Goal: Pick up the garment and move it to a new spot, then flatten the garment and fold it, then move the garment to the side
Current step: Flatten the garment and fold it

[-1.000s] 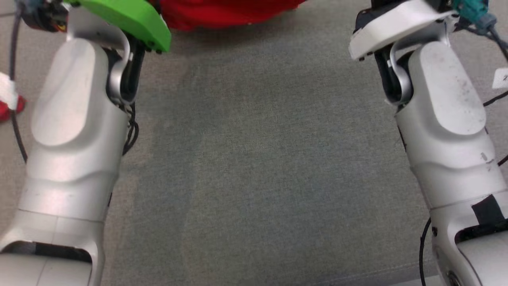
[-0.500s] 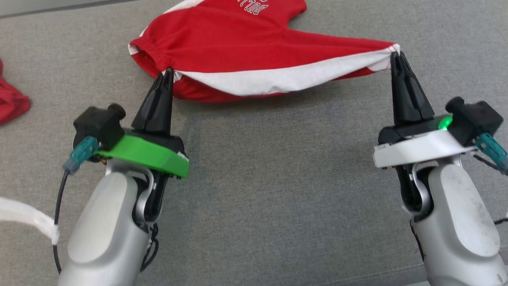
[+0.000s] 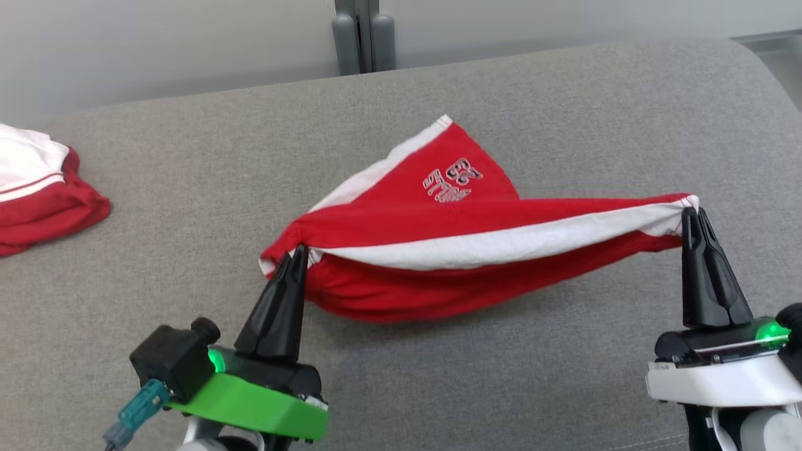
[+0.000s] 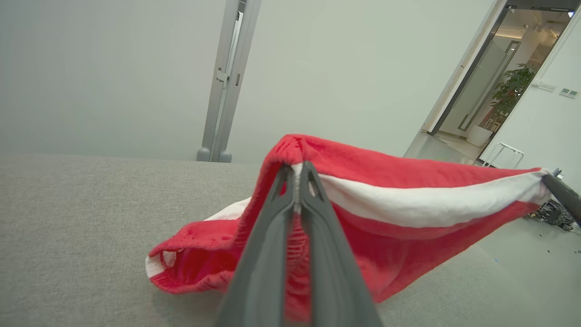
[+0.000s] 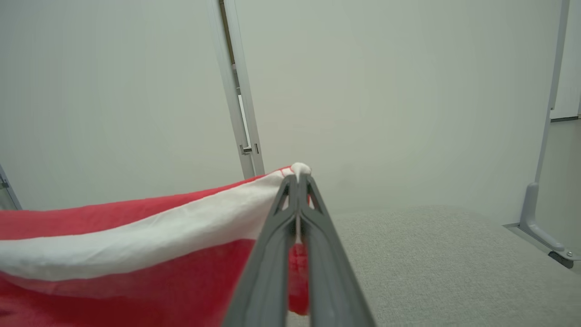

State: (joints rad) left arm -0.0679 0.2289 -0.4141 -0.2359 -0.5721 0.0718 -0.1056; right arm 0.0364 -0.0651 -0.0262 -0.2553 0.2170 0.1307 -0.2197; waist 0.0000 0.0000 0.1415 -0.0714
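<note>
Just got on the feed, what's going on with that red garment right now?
The left tool pinches one end of the white-striped edge of the red garment and the right tool the other, both shut, stretching it between them above the grey surface. The far corner with the lettering seems to rest on that surface. A second garment, red and white, lies at the far left.

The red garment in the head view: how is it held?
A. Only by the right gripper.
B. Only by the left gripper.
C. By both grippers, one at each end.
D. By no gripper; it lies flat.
C: the left gripper and the right gripper are each shut on one end of the red garment, stretched between them.
</note>
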